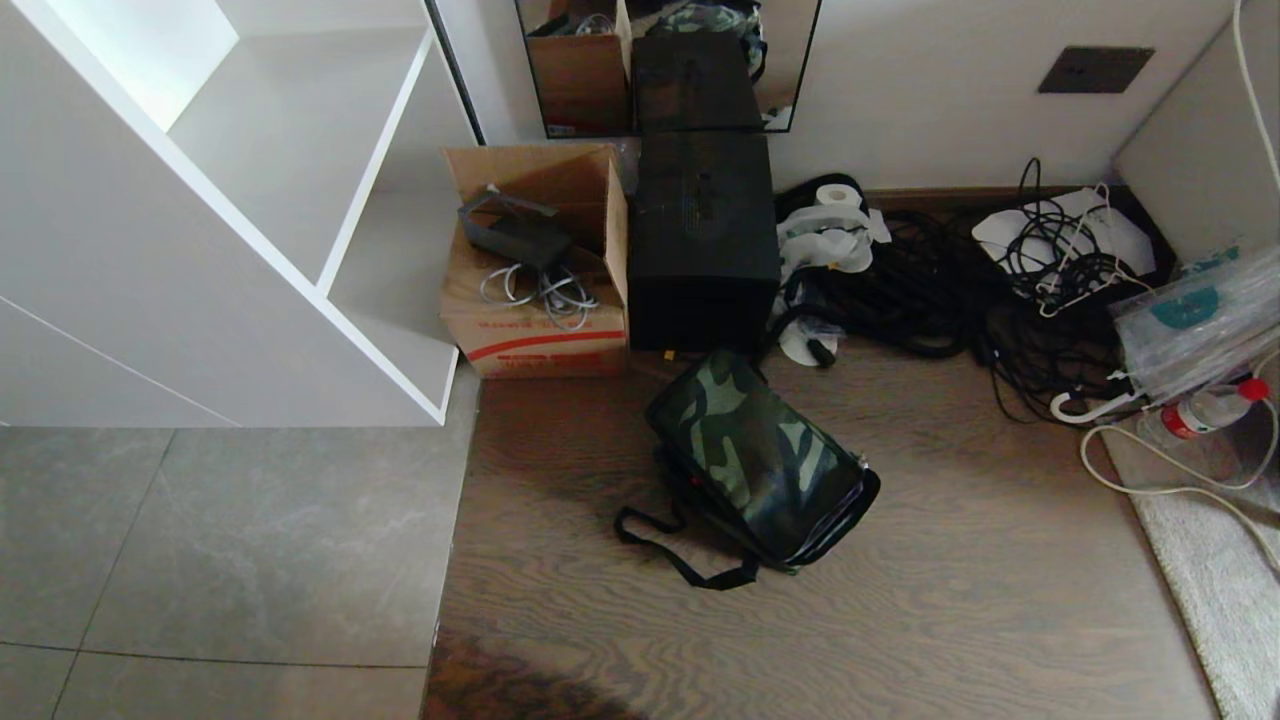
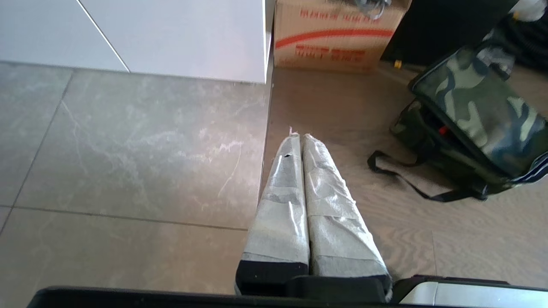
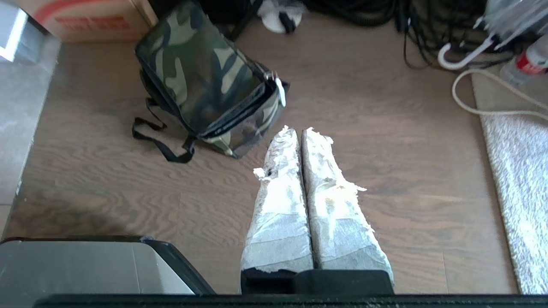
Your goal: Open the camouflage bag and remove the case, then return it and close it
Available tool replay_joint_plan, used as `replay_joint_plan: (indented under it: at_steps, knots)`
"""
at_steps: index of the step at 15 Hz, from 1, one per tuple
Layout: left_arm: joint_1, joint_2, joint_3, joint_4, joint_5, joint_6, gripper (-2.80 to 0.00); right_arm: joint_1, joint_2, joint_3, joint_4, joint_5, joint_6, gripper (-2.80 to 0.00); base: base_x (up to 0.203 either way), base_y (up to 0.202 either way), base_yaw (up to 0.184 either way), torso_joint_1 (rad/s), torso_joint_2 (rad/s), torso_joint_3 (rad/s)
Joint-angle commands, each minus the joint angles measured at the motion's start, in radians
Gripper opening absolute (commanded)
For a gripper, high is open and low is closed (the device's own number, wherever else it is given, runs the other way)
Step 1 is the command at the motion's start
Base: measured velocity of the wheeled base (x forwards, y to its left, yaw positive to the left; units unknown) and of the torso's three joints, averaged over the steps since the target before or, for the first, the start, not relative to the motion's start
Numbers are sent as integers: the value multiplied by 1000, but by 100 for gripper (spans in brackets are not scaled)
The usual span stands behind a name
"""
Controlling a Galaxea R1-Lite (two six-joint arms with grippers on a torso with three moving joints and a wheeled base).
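Wood floor fills the foreground, meeting grey tile on the left. On the wood lies the bag, camouflage, flap closed, its black strap trailing toward the tile. Behind it stand a carton and a tall black box, with tangled cables to the right. Neither arm shows from the head camera. Seen from the wrists, the left gripper, taped fingers pressed together, hangs over the seam of tile and wood, with the bag well off to its side. The right gripper, likewise closed and empty, hangs just beside the bag's near corner, not touching it.
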Motion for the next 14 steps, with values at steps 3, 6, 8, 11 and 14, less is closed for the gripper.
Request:
replay_joint_plan:
  at_steps: [3,6,8,11,14]
  knots:
    - [2,0,9,-1,1,1,-280,0,3,0,0,0,-2,-280,0,0,0,2,2,201]
    - [1,0,9,-1,1,0,-280,0,3,0,0,0,-2,-280,0,0,0,3,0,201]
    - [0,0,9,-1,1,0,-280,0,3,0,0,0,-2,-280,0,0,0,0,1,204]
    - [0,0,9,-1,1,0,-280,0,3,0,0,0,-1,-280,0,0,0,7,7,200]
    - [0,0,9,-1,1,0,-280,0,3,0,0,0,-2,-280,0,0,0,2,1,202]
